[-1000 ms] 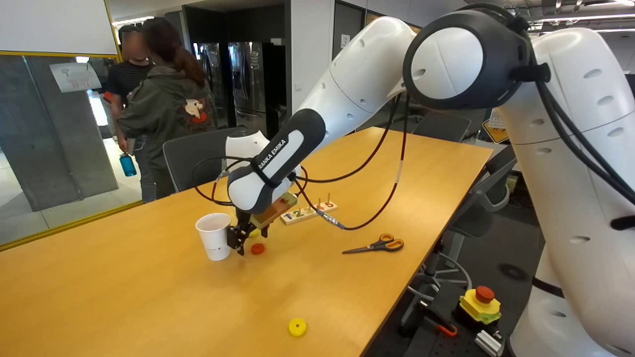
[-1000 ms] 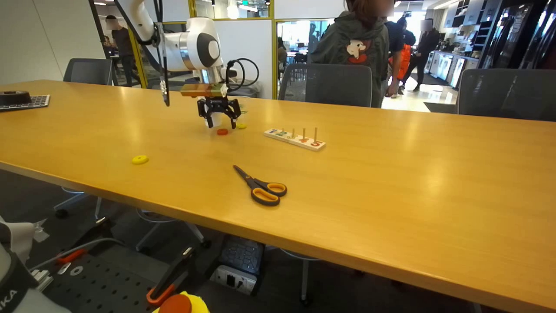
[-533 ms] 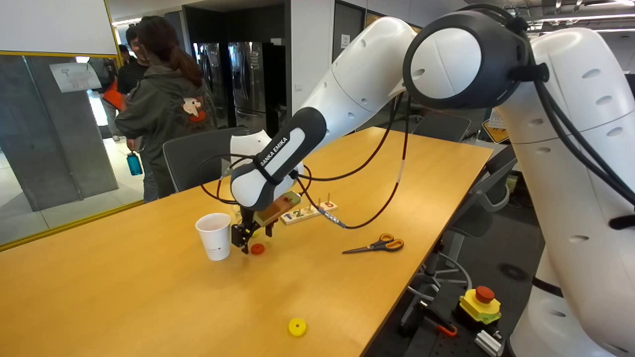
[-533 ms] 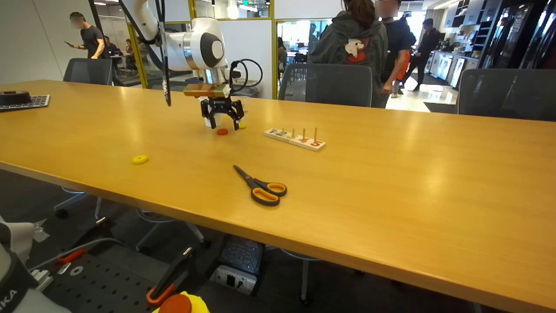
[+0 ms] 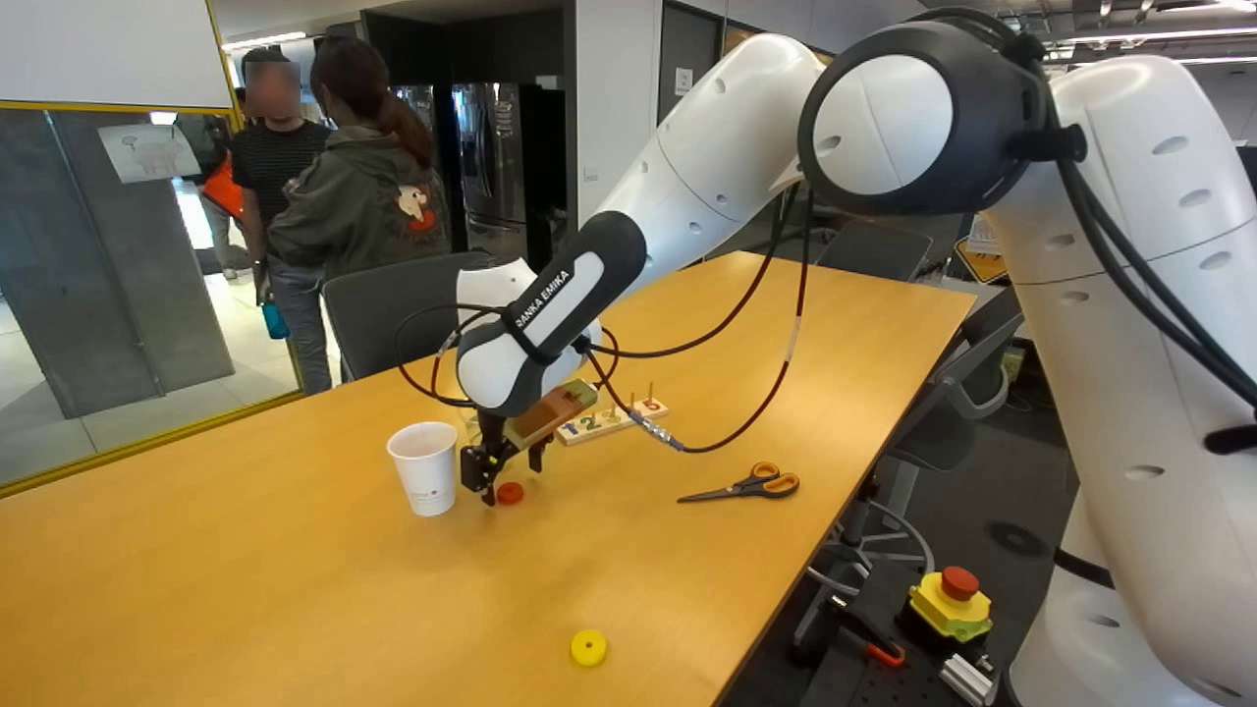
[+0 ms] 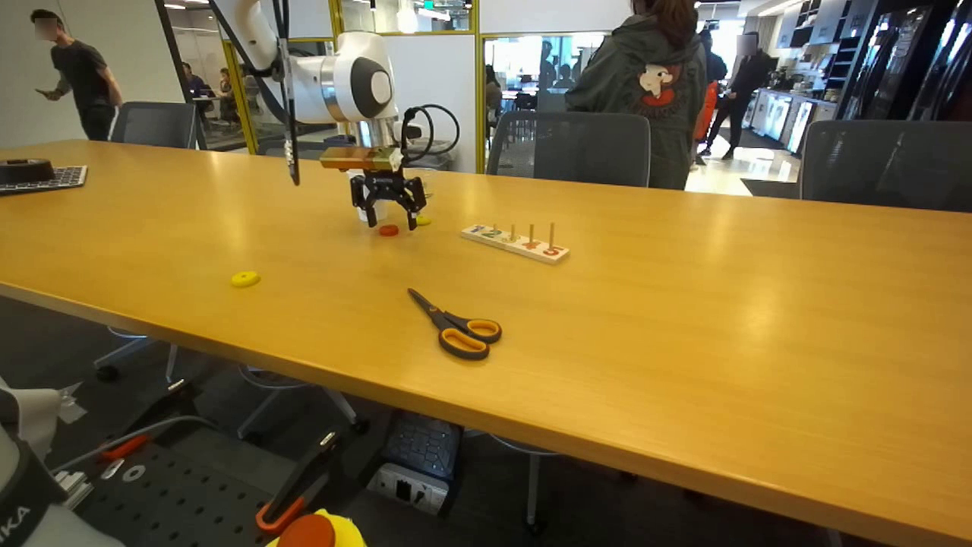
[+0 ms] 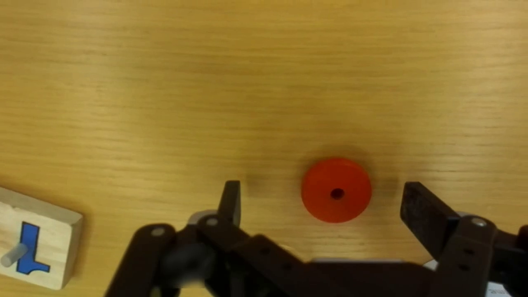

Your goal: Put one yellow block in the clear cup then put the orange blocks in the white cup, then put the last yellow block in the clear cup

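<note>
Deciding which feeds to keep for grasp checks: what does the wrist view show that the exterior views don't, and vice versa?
Only the wrist view: a near-overhead close-up of the red-orange disc, showing it apart from both fingers.

Only the exterior views: the scissors, the yellow disc lying off by itself, the robot arm, people beyond the table, and, in an exterior view, the whole white cup.

Both: the open gripper with that disc between its fingers, the number board (just one end in the wrist view), and the table.

The table [image 6: 653, 319] looks glossy and wood-grained, the numbered peg board [image 6: 517, 245] matt wood, the orange block [image 7: 336, 181] smooth, the white cup [image 5: 426, 481] papery.
</note>
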Motion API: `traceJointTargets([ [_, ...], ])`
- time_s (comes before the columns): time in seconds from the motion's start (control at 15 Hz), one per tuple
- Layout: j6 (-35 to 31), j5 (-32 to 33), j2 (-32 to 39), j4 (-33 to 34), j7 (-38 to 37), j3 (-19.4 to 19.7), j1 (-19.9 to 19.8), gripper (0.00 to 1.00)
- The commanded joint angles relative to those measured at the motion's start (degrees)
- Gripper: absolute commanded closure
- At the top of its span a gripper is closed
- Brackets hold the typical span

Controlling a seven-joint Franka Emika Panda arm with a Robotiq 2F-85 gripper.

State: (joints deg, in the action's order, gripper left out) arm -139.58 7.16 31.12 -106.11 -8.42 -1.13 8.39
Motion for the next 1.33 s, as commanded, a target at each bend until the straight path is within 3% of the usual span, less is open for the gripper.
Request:
traceJointTargets([
  [0.0,1.3,-1.6,-0.3,0.8,1.3,-0.9,-0.5,0.00],
  [0.27,1.6,-1.7,-0.1,1.1,1.4,-1.2,-0.4,0.00],
  [0.33,1.0,-1.6,0.0,0.9,1.6,-1.3,-0.5,0.25],
  [0.4,0.6,-1.5,0.0,0.8,1.6,-1.3,-0.4,0.26],
  [0.87,0.7,-1.5,0.1,1.1,1.8,-1.7,-0.2,0.79],
  [1.27,3.9,-1.8,-5.4,-3.9,6.7,-2.6,-1.8,0.75],
])
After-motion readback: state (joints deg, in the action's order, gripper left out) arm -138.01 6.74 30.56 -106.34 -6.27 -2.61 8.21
